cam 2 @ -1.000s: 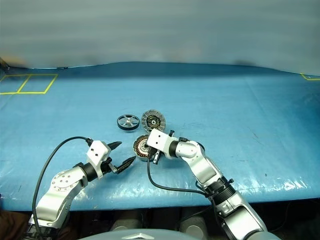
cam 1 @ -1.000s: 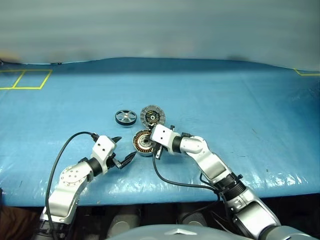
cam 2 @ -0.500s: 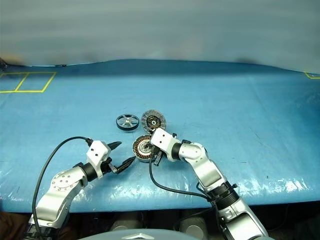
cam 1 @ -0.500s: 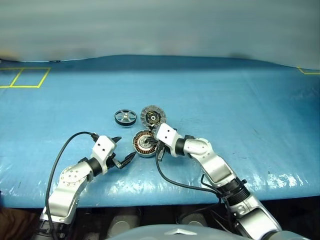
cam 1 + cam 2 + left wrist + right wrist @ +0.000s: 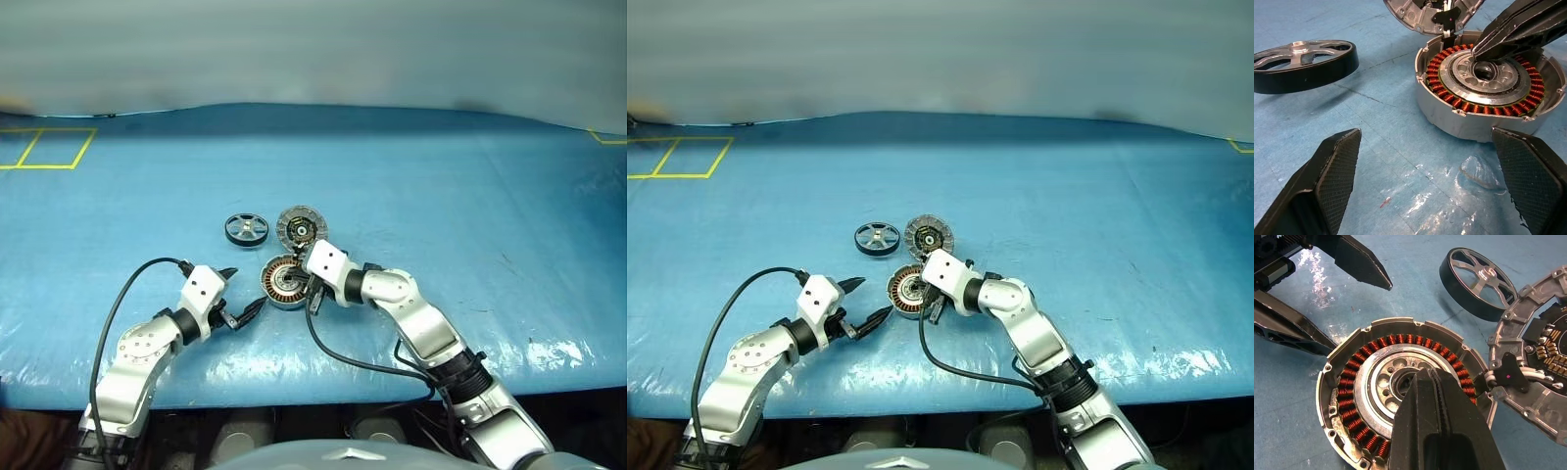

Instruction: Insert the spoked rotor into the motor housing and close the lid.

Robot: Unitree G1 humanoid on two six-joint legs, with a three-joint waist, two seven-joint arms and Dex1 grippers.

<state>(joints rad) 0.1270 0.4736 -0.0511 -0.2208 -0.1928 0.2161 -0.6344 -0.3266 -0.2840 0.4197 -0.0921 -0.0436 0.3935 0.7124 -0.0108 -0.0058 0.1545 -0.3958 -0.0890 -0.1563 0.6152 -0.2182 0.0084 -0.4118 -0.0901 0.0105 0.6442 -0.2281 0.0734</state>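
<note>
Three motor parts on blue sheet, both arms near housing.
Motor housing [image 5: 282, 281] lies between left gripper [image 5: 240, 295], fingers spread, and right gripper [image 5: 310, 286] at its right edge. Lid [image 5: 300, 227] sits just behind housing; spoked rotor [image 5: 246, 229] beside lid, leftward. Blue sheet [image 5: 470, 196] covers table.

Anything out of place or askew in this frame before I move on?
One oddity: the spoked rotor is not flat on the blue sheet; one edge rides up. The spoked rotor lies apart. The shut right gripper points into the housing's hub.
</note>
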